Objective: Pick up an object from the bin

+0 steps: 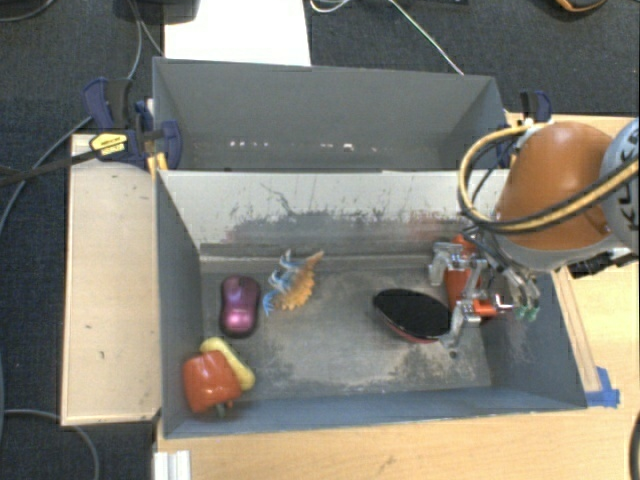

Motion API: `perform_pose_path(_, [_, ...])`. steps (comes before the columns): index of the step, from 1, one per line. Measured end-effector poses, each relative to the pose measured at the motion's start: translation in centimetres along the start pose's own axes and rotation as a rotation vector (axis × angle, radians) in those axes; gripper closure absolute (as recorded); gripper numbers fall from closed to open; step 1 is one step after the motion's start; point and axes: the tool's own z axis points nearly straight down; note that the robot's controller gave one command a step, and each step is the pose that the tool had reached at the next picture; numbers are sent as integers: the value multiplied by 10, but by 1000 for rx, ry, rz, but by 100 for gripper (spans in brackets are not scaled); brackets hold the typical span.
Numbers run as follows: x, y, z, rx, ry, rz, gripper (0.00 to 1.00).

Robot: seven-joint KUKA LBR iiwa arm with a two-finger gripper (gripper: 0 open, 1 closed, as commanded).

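Observation:
My gripper (452, 308) is low in the right part of the bin, its metal fingers spread apart, one near the back at upper left and one toward the front. A flat black oval thing with a red rim (412, 314) lies on the floor just left of the fingers, its right end touching or nearly touching them. A red-orange thing sits between the fingers.
On the left of the bin lie a purple oval toy (240, 305), an orange and blue toy figure (295, 280) beside it, and a red and yellow toy pepper (215, 376) in the front left corner. The orange-covered arm hangs over the bin's right side.

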Motion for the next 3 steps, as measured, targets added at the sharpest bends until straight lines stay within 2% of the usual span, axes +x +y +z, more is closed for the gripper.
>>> perform_pose_path(1, [-2, 0, -4, 1, -8, -2, 0])
perform_pose_path(2, [-22, 21, 96, -1, -8, -371, 100])
perform_pose_path(3, [-22, 21, 96, -1, -8, -372, 100])
